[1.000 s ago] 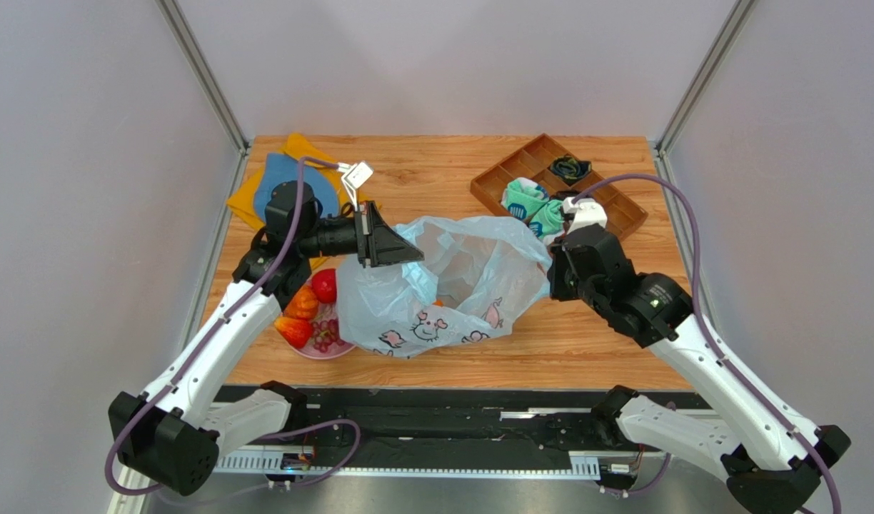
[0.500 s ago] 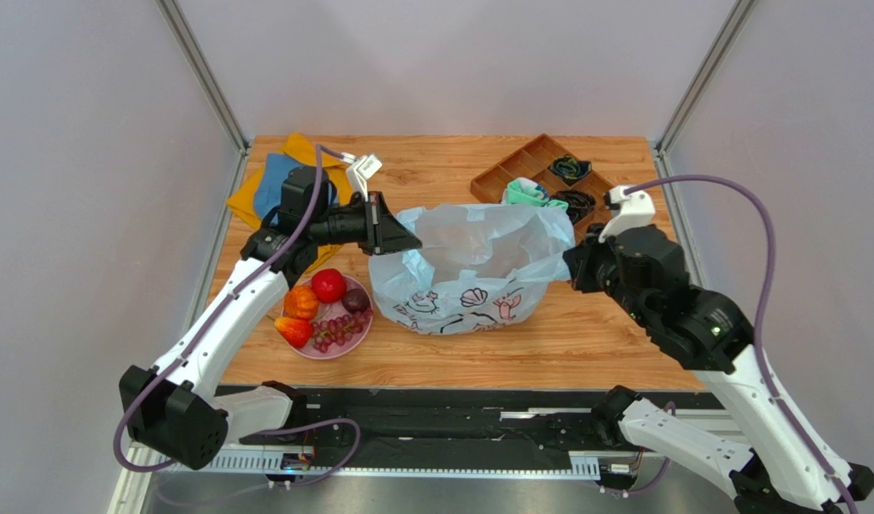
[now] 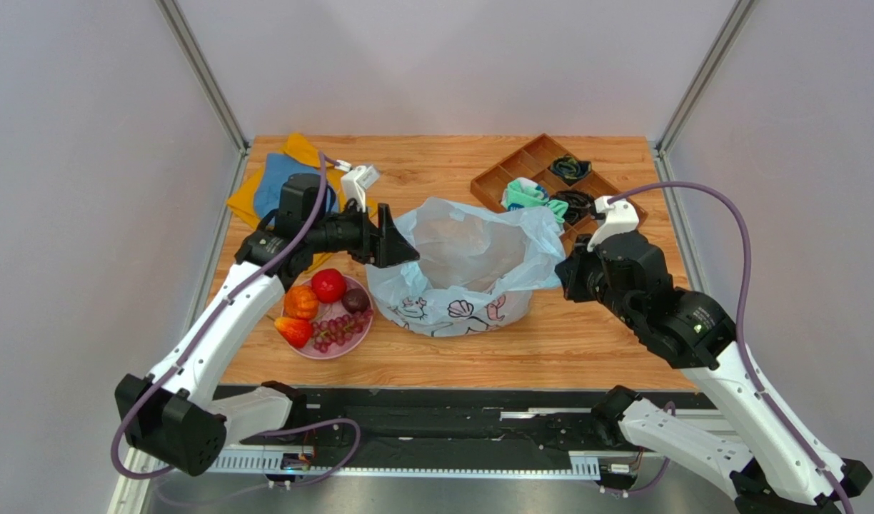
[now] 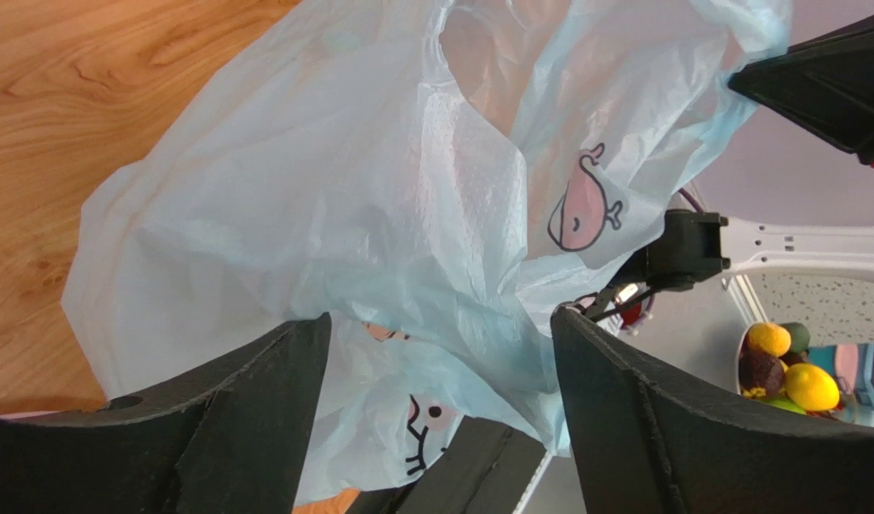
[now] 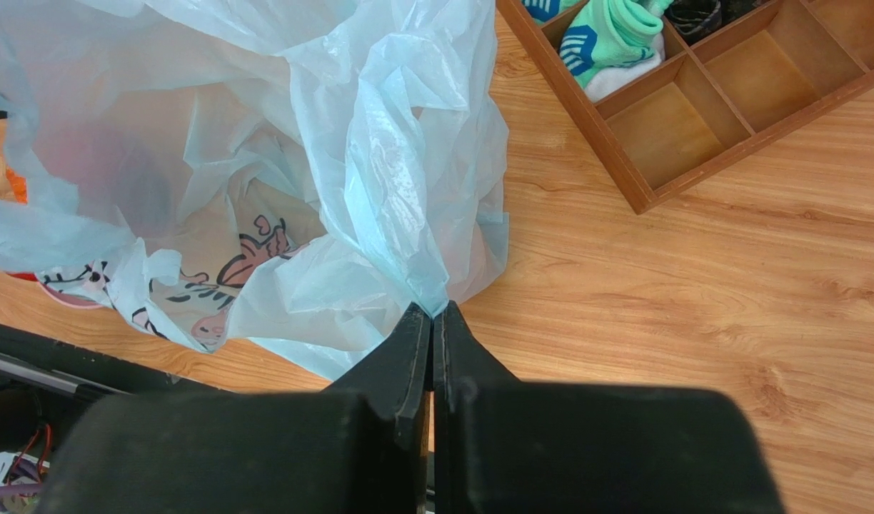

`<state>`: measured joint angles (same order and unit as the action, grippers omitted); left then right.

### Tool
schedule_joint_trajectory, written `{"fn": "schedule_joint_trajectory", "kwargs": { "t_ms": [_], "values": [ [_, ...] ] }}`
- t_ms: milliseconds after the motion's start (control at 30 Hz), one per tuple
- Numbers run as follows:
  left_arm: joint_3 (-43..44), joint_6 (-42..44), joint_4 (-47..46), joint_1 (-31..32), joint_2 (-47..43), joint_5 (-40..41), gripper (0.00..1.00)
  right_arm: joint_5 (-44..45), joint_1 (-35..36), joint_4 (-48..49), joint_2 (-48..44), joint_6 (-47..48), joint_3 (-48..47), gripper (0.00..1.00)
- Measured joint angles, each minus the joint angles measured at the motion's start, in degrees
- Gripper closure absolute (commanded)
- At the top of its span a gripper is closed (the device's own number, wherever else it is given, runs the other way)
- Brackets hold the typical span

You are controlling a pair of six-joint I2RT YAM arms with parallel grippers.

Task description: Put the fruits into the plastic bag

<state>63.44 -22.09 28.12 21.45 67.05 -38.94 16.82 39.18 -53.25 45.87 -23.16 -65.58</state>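
Mid-table, plastic bag: sits on the wooden table with its mouth open upward, strung between the two grippers. The cartoon print faces the near edge.
Left gripper: right at the bag's left rim. In the wrist view its fingers are spread wide and crinkly blue film bulges into the gap. Can't tell if either finger really has a hold on the plastic.
Right gripper: at the bag's right rim. Its fingers are pressed together on a fold of the plastic, and the wrist view shows the pinch super clearly.
Fruits: outside the bag, all piled on the pink plate at the near left of the table.
Plate vs bag: just beside the bag's left side, looks like touching or very nearly.
Fruits vs left gripper: just toward the near edge and a bit left of it, under that arm's wrist.
Fruits vs right gripper: well apart, with the whole bag between them.
On the plate: red apple at the back, orange on the left, plum on the right, grapes toward the front, another red fruit at front left.
Back right: wooden tray with socks in some compartments, just behind the bag.
Back left: blue cloth lying on a yellow cloth, behind the left arm.
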Motion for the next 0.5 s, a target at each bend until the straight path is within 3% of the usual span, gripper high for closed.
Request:
{"fn": "schedule_joint_trajectory", "kwargs": {
  "t_ms": [100,300,500],
  "values": [
    [0.0,0.0,-0.2,-2.1,-3.1,-1.5,0.03,0.0,0.0,0.3,0.0,-0.1,0.0,1.00],
    [0.0,0.0,-1.1,-11.2,-13.0,-1.7,0.02,0.0,0.0,0.5,0.4,-0.1,0.0,1.00],
    [0.0,2.1,-0.5,-15.7,-21.7,3.6,0.01,0.0,0.0,0.9,0.6,-0.1,0.0,1.00]
  ]
}}
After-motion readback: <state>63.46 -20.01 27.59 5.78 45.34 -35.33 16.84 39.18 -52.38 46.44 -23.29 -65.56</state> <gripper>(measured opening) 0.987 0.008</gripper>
